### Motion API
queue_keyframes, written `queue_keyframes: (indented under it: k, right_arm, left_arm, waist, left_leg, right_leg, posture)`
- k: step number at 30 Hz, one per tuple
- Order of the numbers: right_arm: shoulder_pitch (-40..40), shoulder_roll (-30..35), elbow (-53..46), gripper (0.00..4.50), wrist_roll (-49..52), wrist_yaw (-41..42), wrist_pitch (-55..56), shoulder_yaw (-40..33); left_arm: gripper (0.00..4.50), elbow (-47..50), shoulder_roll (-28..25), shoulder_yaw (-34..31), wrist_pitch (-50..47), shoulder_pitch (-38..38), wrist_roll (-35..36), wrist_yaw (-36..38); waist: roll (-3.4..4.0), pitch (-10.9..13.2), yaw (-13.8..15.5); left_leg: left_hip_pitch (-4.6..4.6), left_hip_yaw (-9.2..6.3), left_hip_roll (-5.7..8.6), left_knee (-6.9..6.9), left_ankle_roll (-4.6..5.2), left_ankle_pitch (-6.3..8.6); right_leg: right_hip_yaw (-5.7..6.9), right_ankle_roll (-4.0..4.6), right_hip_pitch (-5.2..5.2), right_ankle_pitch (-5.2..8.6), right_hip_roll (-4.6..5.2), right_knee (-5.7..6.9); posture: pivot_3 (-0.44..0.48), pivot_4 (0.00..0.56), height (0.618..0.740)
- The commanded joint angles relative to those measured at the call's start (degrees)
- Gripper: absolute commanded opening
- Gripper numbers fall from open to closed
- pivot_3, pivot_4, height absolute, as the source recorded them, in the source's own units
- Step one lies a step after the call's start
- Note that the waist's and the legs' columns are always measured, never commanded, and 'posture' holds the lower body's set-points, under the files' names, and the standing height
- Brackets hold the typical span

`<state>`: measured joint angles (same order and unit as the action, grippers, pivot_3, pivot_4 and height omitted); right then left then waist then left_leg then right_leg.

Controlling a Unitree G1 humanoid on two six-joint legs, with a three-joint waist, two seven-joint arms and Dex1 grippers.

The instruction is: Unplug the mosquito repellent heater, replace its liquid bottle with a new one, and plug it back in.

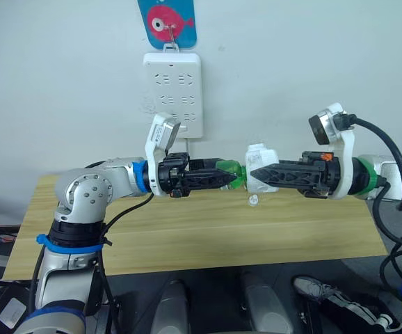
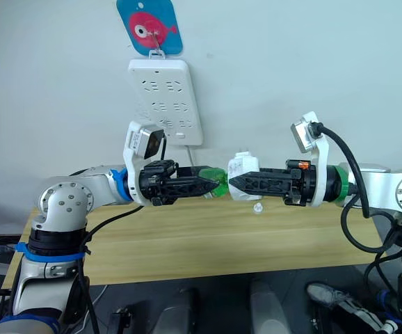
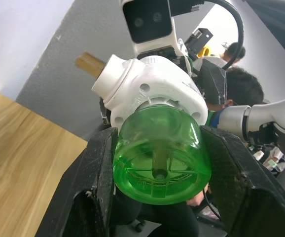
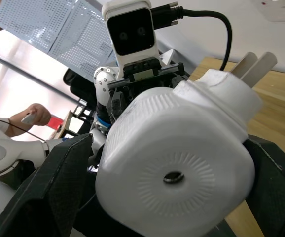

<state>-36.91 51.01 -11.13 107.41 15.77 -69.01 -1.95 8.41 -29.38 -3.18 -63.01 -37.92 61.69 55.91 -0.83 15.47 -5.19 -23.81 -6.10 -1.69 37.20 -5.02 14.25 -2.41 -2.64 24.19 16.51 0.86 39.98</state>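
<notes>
Mosquito repellent heater [image 1: 259, 167] unplugged, held in air below and right of wall power strip [image 1: 173, 89], above wooden table [image 1: 187, 236]. Right gripper [image 1: 255, 173] clamped heater body. Left gripper [image 1: 230, 177] clamped green liquid bottle [image 3: 158, 154], joined to heater.

text: none legible | labels: none | numbers: none

Left tool [image 1: 230, 176] clamped, right tool [image 1: 254, 175] clamped, tips nearly meeting
</notes>
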Motion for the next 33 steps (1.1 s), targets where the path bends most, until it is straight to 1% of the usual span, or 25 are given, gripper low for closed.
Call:
queue_keyframes:
  k: [1, 4, 6, 9, 10, 12, 13, 14, 17, 20, 23, 24, 26, 29, 31, 33]
  right_arm:
    - [0.93, 1.97, -2.4, 4.5, -0.36, 0.84, 0.05, -2.0]
    - [5.11, 4.83, -8.28, 4.5, -6.38, 6.16, -1.25, -3.92]
    - [8.66, 6.34, -13.43, 4.5, -12.69, 11.37, -0.32, -4.79]
    - [14.31, 7.53, -18.78, 4.5, -20.81, 18.15, 3.03, -6.38]
    - [16.56, 7.52, -20.27, 4.5, -25.33, 20.39, 6.1, -7.18]
    - [20.16, 8.24, -20.84, 4.13, -31.69, 24.51, 10.06, -8.88]
    - [20.75, 8.89, -18.97, 3.92, -32.08, 26.86, 9.99, -9.83]
    - [20.84, 10.07, -16.9, 3.59, -32.78, 29.15, 9.45, -9.97]
    - [20.21, 11.47, -13.4, 2.51, -41.58, 33.53, 13.62, -7.81]
    - [16.98, 9.16, -8.35, 1.41, -51.36, 36.51, 20.47, -3.36]
    - [12.49, 5.74, -4.13, 0.29, -57.98, 39.47, 24.89, 1.01]
    - [11.03, 4.42, -2.9, 0.03, -59.73, 40.31, 26.15, 2.16]
    - [8.12, 1.64, -0.66, 0.0, -62.32, 41.31, 27.65, 3.95]
    - [5.98, -0.61, -0.11, 0.0, -65.36, 43.64, 29.33, 6.14]
    - [5.57, -1.57, -2.2, 0.0, -64.54, 44.79, 28.21, 6.3]
    - [5.44, -2.46, -5.25, 0.0, -61.55, 44.82, 25.39, 5.17]
  left_arm:
    - [2.28, -0.15, 1.11, -2.31, 1.19, -1.0, 1.16, -1.32]
    - [2.28, -1.49, 2.3, -3.54, 1.19, -1.62, 1.65, -3.08]
    - [2.28, -2.17, 2.51, -3.85, 1.04, -1.96, 1.62, -3.3]
    - [2.28, -2.69, 1.97, -3.71, 0.23, -2.2, 1.69, -2.48]
    - [2.28, -2.95, 1.69, -3.64, -0.12, -2.3, 1.75, -2.1]
    - [2.28, -3.76, 1.25, -3.52, -0.8, -2.69, 1.8, -1.37]
    - [2.28, -4.05, 0.99, -3.35, -1.18, -2.88, 1.83, -0.8]
    - [2.28, -4.24, 0.72, -3.14, -1.61, -3.02, 1.95, -0.21]
    - [2.28, -4.41, -0.03, -2.65, -3.14, -3.42, 2.49, 1.56]
    - [2.28, -4.04, -0.61, -2.17, -4.93, -3.67, 3.31, 2.84]
    - [2.28, -3.63, -0.78, -1.88, -5.98, -3.91, 3.58, 3.39]
    - [2.28, -3.47, -0.82, -1.86, -6.31, -3.98, 3.71, 3.59]
    - [2.28, -3.07, -0.87, -1.86, -6.9, -3.99, 4.03, 3.68]
    - [2.28, -2.88, -0.41, -2.2, -6.68, -3.92, 3.97, 2.61]
    - [2.28, -2.79, -0.2, -2.4, -6.36, -3.8, 3.81, 1.98]
    - [2.28, -2.74, 0.09, -2.66, -5.82, -3.64, 3.49, 1.21]
  waist:
    - [0.0, 0.0, 0.05]
    - [0.0, 0.0, 0.11]
    - [0.0, 0.0, 0.15]
    - [-0.01, -0.01, 0.14]
    - [-0.01, -0.01, 0.15]
    - [-0.01, -0.01, 0.11]
    - [-0.01, -0.01, 0.09]
    - [-0.01, -0.01, 0.0]
    - [-0.01, -0.01, -0.18]
    - [-0.01, -0.01, -0.59]
    - [-0.01, -0.01, -1.28]
    - [-0.01, -0.01, -1.38]
    - [-0.01, -0.01, -1.43]
    - [-0.01, -0.01, -1.41]
    - [-0.01, -0.01, -1.27]
    - [-0.01, -0.01, -1.22]
  left_leg:
    - [0.0, -0.01, 0.0, 0.0, 0.0, 0.0]
    - [0.0, -0.01, 0.0, 0.0, 0.0, 0.0]
    - [-0.02, -0.02, 0.0, -0.01, 0.0, 0.0]
    - [-0.01, -0.02, 0.01, 0.0, 0.0, 0.0]
    - [0.0, -0.02, 0.01, 0.01, 0.0, 0.0]
    - [0.01, -0.01, 0.01, 0.06, -0.01, 0.0]
    - [0.02, -0.01, 0.01, 0.09, -0.01, -0.01]
    - [0.01, -0.01, 0.01, 0.16, -0.01, -0.01]
    - [0.01, 0.05, 0.01, 0.42, 0.0, 0.0]
    - [0.0, 0.04, 0.0, 0.54, 0.01, 0.01]
    - [-0.02, 0.04, 0.01, 0.56, 0.0, 0.01]
    - [-0.03, 0.03, 0.0, 0.56, 0.0, 0.01]
    - [-0.04, 0.03, 0.0, 0.56, -0.02, -0.01]
    - [-0.05, 0.02, 0.01, 0.56, -0.1, -0.05]
    - [-0.05, 0.01, 0.01, 0.56, -0.1, -0.05]
    - [-0.08, -0.02, 0.04, 0.58, -0.11, -0.06]
  right_leg:
    - [0.01, 0.0, 0.0, 0.0, 0.0, 0.0]
    - [0.02, 0.0, 0.0, 0.0, 0.0, 0.0]
    - [0.03, 0.0, 0.0, 0.0, -0.01, -0.01]
    - [0.03, -0.01, 0.0, 0.0, 0.0, -0.02]
    - [0.03, -0.01, -0.02, 0.0, 0.0, -0.02]
    - [0.02, -0.02, -0.03, 0.0, 0.0, 0.0]
    - [0.02, -0.04, -0.03, -0.01, -0.01, 0.0]
    - [0.01, -0.07, -0.04, -0.03, -0.01, 0.01]
    - [-0.06, -0.14, -0.11, -0.07, -0.03, 0.01]
    - [-0.07, -0.16, -0.14, -0.08, -0.06, 0.02]
    - [-0.1, -0.18, -0.13, -0.09, -0.06, 0.04]
    - [-0.08, -0.17, -0.13, -0.09, -0.06, 0.04]
    - [-0.08, -0.17, -0.12, -0.1, -0.05, 0.06]
    - [-0.06, -0.16, -0.11, -0.1, -0.03, 0.07]
    - [-0.04, -0.16, -0.12, -0.1, -0.02, 0.07]
    - [-0.01, -0.16, -0.12, -0.1, 0.03, 0.07]
  posture:
    - [-0.157, 0.233, 0.725]
    - [-0.16, 0.232, 0.725]
    - [-0.164, 0.231, 0.725]
    - [-0.179, 0.23, 0.725]
    - [-0.183, 0.229, 0.725]
    - [-0.191, 0.229, 0.725]
    - [-0.195, 0.229, 0.725]
    - [-0.197, 0.228, 0.725]
    - [-0.207, 0.227, 0.725]
    - [-0.21, 0.224, 0.725]
    - [-0.201, 0.217, 0.725]
    - [-0.199, 0.216, 0.725]
    - [-0.194, 0.215, 0.725]
    - [-0.186, 0.214, 0.725]
    - [-0.182, 0.215, 0.725]
    - [-0.179, 0.217, 0.725]
